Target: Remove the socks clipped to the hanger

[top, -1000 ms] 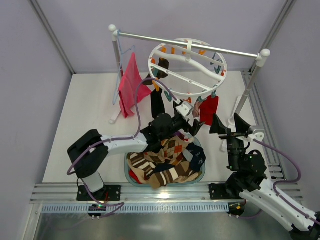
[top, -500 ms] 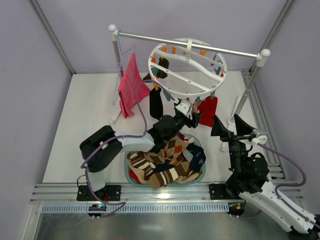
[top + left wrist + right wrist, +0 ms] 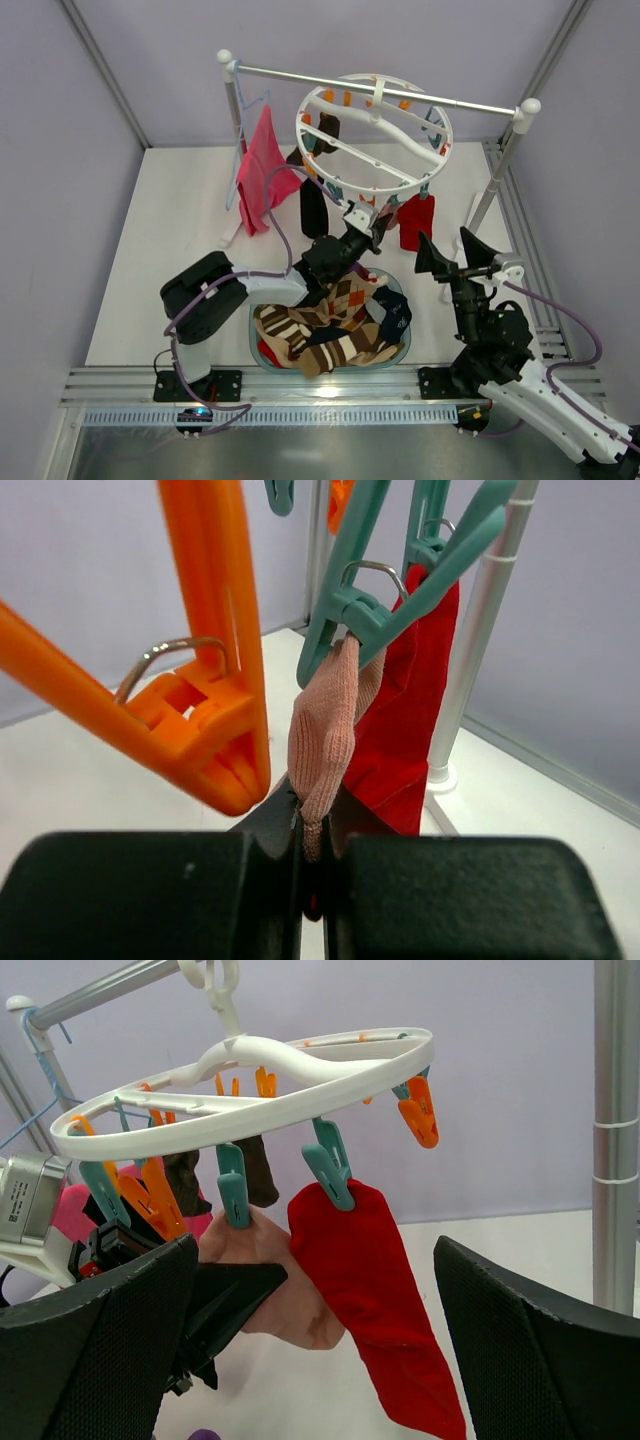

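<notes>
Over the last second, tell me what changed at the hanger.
The left gripper moved in toward the hanger and shut on the pale pink sock, which still hangs from a teal clip. The right gripper stayed open, shifting only slightly. The red sock stayed clipped.

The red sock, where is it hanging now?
Top view: the red sock hangs from a teal clip on the front-right rim of the round hanger, beside the pink sock pinched by the left claw.

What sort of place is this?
Probably a lab test booth staged as laundry: bare walls, a clip hanger hung with socks on a rail, two robot arms bolted to the table.
</notes>
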`<control>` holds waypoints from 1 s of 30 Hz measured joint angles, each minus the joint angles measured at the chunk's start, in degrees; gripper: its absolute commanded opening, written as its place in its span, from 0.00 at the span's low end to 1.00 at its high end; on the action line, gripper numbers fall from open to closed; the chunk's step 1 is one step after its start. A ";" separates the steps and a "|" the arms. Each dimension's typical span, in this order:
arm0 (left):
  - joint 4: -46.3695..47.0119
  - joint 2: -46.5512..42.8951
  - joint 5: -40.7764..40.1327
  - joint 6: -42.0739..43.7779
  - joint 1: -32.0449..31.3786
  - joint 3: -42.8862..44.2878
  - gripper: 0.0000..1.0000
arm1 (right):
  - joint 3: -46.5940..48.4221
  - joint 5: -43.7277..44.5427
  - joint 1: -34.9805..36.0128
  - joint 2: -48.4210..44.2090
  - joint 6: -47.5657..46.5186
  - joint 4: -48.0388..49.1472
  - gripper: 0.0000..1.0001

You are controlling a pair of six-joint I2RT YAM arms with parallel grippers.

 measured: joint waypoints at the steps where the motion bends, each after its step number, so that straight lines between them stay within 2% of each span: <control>1: 0.37 -0.04 0.00 0.00 0.00 -0.66 0.00 | 0.00 -0.28 0.00 0.37 0.00 -0.02 1.00; 10: 0.52 -4.20 0.15 0.00 -1.31 -6.71 0.00 | 0.22 -5.99 0.00 7.19 -0.52 2.40 1.00; 20: 0.22 -9.38 0.48 0.04 -1.81 -8.70 0.00 | 3.82 -14.01 0.00 16.31 -0.61 4.39 1.00; 30: -1.09 -14.75 -0.72 0.15 -1.84 -13.81 0.00 | 8.15 -24.94 0.00 19.91 1.31 4.37 1.00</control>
